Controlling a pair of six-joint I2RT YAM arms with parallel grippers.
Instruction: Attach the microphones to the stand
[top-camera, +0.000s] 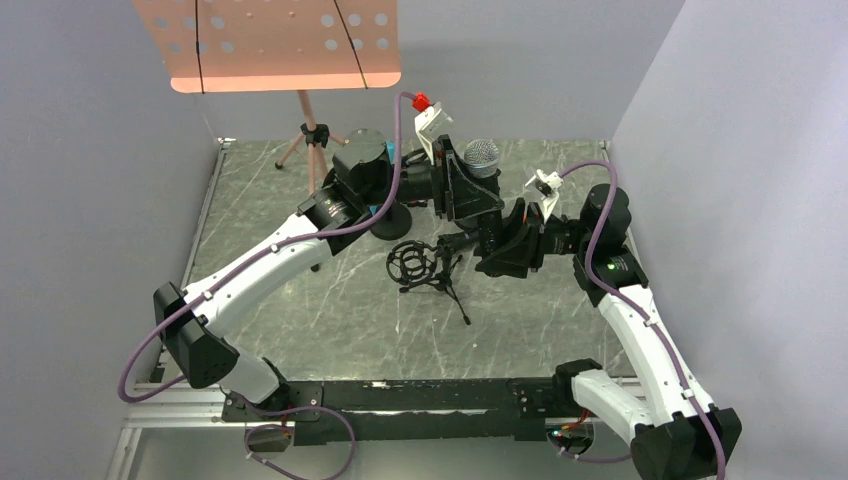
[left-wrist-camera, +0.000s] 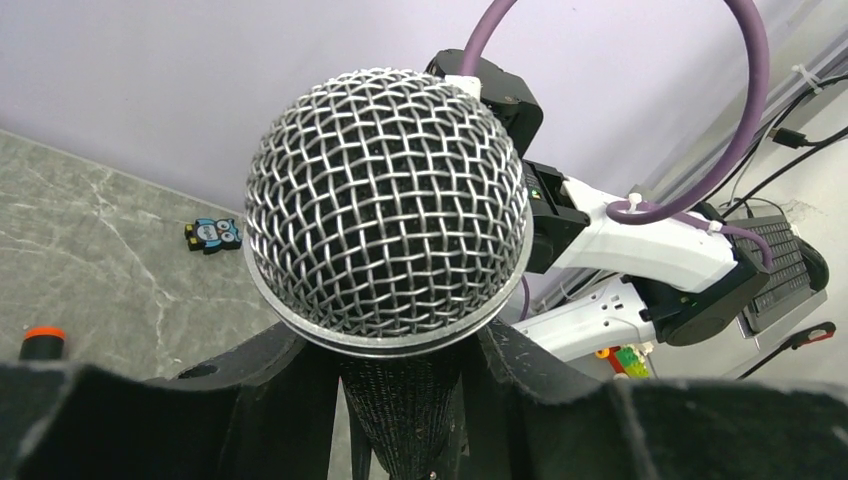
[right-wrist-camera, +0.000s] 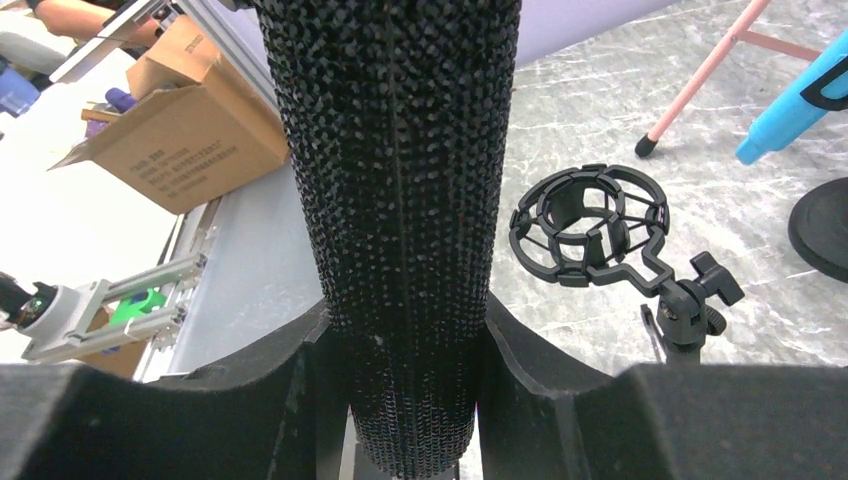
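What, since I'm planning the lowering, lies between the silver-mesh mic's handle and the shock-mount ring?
Only bare marble table; the right wrist view shows mic and ring apart.

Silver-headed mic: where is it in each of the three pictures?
Top: mic upper centre, between the arms.
Left wrist: its mesh head fills the centre.
Right wrist: only its black body, centre.
Landmark: the ring mount, in top and right wrist views; left wrist misses it.
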